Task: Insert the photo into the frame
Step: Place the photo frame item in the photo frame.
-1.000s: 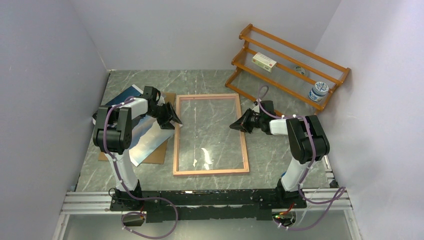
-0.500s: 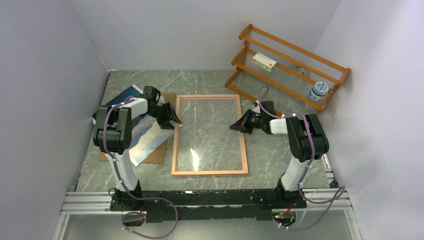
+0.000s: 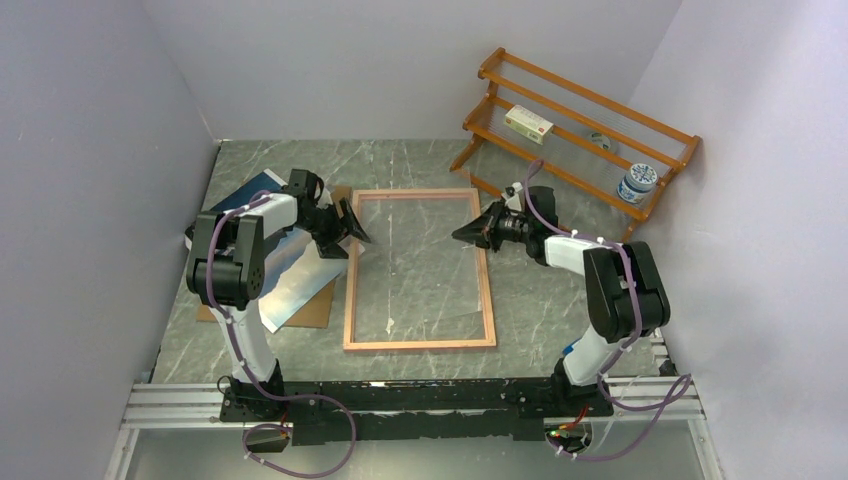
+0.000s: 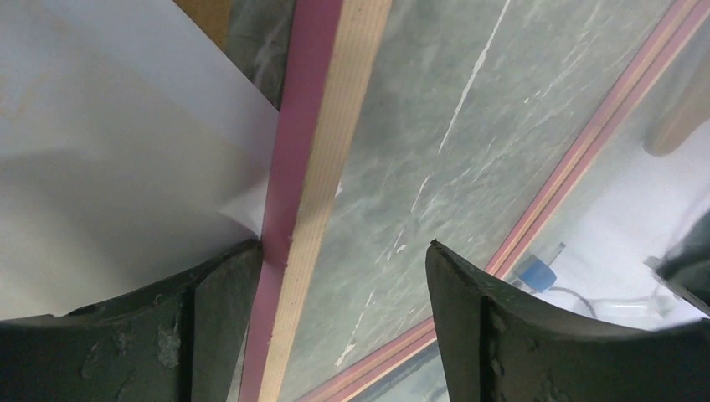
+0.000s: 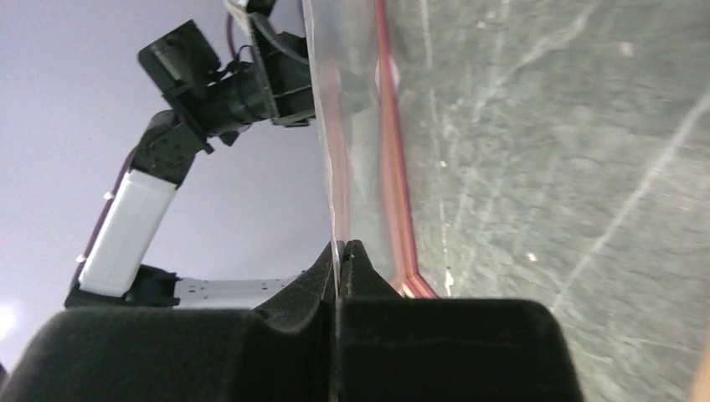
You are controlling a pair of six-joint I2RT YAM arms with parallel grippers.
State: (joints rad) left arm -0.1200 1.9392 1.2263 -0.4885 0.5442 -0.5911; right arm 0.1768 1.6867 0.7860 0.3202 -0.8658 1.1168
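The photo (image 3: 295,285) is off to the left on the surface (image 3: 540,300), part under the left arm, not in anything yet. Left gripper (image 3: 350,228) sits wide open astride the left rail of the frame (image 3: 420,343), one finger against the pink side.

What's new: the right gripper (image 3: 470,232), pinched tight on the edge of the clear sheet (image 3: 420,270), has moved mostly upward in the last half second, and that side of the sheet looks raised. My guess is the pane's still being sorted, so the print waits.

Can't tell if the sheet's left edge sits inside the frame. The sheet is too clear to make it out.
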